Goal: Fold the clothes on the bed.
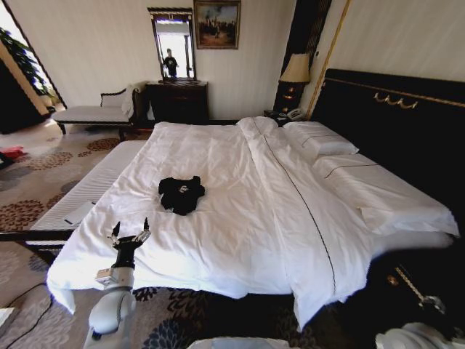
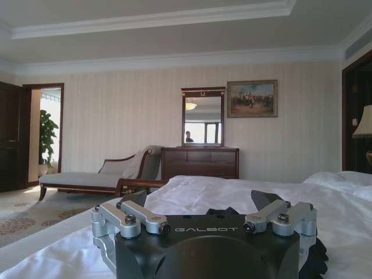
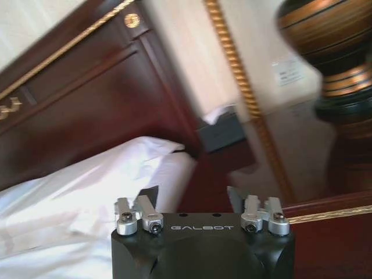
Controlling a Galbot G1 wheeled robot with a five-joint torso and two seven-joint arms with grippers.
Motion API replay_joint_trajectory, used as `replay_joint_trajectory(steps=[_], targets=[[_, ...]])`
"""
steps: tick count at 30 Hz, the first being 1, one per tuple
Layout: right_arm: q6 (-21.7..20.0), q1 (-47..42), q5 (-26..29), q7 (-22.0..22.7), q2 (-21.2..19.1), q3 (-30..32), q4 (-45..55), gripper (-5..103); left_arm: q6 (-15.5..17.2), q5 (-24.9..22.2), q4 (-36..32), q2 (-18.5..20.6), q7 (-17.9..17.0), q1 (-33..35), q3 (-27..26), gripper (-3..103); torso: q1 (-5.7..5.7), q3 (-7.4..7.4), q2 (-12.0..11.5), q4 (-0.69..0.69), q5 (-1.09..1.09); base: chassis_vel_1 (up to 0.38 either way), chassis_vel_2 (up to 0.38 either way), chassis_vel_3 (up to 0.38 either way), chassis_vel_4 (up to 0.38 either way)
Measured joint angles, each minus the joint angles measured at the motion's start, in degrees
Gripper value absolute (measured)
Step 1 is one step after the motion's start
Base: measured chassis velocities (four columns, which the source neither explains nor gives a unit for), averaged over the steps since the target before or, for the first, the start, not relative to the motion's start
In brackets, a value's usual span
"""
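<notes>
The clothes (image 1: 181,193) are one crumpled black T-shirt lying in a small heap on the white duvet of the bed (image 1: 240,225), left of its middle. My left gripper (image 1: 131,230) hovers open over the duvet's near left part, a short way in front of the shirt and apart from it. In the left wrist view its gripper (image 2: 200,203) holds nothing, and the clothes (image 2: 318,256) show dark just beyond it. My right gripper (image 3: 192,197) is open and empty, low beside the bed's dark wooden frame by a nightstand with a lamp on it.
White pillows (image 1: 320,138) lie against the tall dark headboard (image 1: 392,109). A pale chaise bench (image 1: 91,113) and a dark dresser with mirror (image 1: 178,98) stand at the far wall. A lamp (image 1: 296,69) is by the bedside. Patterned carpet (image 1: 43,182) lies to the left.
</notes>
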Motion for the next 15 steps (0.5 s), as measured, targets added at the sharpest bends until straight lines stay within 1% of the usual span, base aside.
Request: replay_joint_trajectory(steps=[2,3,4,5,6,8,9,10,12,13,14,15], targets=[[-0.2,0.6,-0.3,-0.4,-0.4,-0.6,0.0,69,0.1,0.2,-0.4,-0.1,0.0,0.3,-0.1,100,0.0,0.0,0.0,0.0,0.01,0.0,0.0,0.0,0.0],[-0.2,1.6,-1.2,-1.4,-1.2,-1.7,-0.2,69,0.2,0.4,-1.1,-0.3,0.0,0.7,-0.3,100,0.0,0.0,0.0,0.0,0.02,0.0,0.0,0.0,0.0],[-0.2,2.7,-2.3,-2.6,-1.9,-2.7,-0.6,80,0.3,0.5,-1.7,-0.4,0.0,1.2,-0.4,100,0.0,0.0,0.0,0.01,0.01,0.0,0.0,0.0,0.0],[-0.2,3.7,-3.6,-4.0,-2.6,-3.9,-1.0,85,0.4,0.6,-2.3,-0.4,0.0,1.7,-0.7,100,0.0,0.0,0.0,0.01,0.02,0.0,0.0,0.0,0.0],[-0.2,4.6,-4.7,-5.4,-3.3,-4.9,-1.4,85,0.5,0.6,-2.9,-0.4,-0.1,2.1,-0.9,100,0.0,0.0,0.0,0.02,0.03,0.0,0.0,0.0,0.0],[-0.2,7.2,-7.8,-9.8,-5.1,-7.5,-2.0,95,0.8,0.5,-4.5,-0.3,-0.4,3.3,-1.6,100,0.0,0.0,0.0,0.02,0.02,0.0,0.0,0.0,0.0],[-0.2,7.2,-7.8,-9.8,-5.1,-7.5,-2.0,95,0.8,0.5,-4.5,-0.3,-0.4,3.3,-1.6,100,0.0,0.0,0.0,0.02,0.02,0.0,0.0,0.0,0.0],[-0.2,8.3,-9.0,-11.9,-5.9,-8.8,-2.1,99,1.0,0.3,-5.4,-0.3,-0.5,3.9,-2.0,100,0.0,0.0,0.0,0.02,0.02,0.0,0.0,0.0,0.0],[-0.2,10.0,-11.0,-16.1,-7.2,-11.0,-2.2,100,1.4,0.1,-7.1,-0.2,-0.6,5.0,-2.6,100,0.0,0.0,0.0,0.03,0.02,0.0,0.0,0.0,0.0],[-0.1,11.1,-12.5,-19.4,-8.1,-12.7,-2.2,100,1.6,0.1,-8.4,-0.3,-0.7,5.9,-2.9,100,0.01,0.01,0.0,0.02,0.01,0.0,0.0,0.0,0.0],[-0.1,11.1,-12.5,-19.4,-8.1,-12.7,-2.2,100,1.6,0.1,-8.4,-0.3,-0.7,5.9,-2.9,100,0.01,0.01,0.0,0.02,0.01,0.0,0.0,0.0,0.0],[0.0,11.7,-13.4,-22.0,-8.5,-13.8,-2.2,100,1.6,0.1,-9.4,-0.3,-0.7,6.6,-3.1,100,0.01,0.0,0.0,0.02,0.01,0.0,0.0,0.0,0.0]])
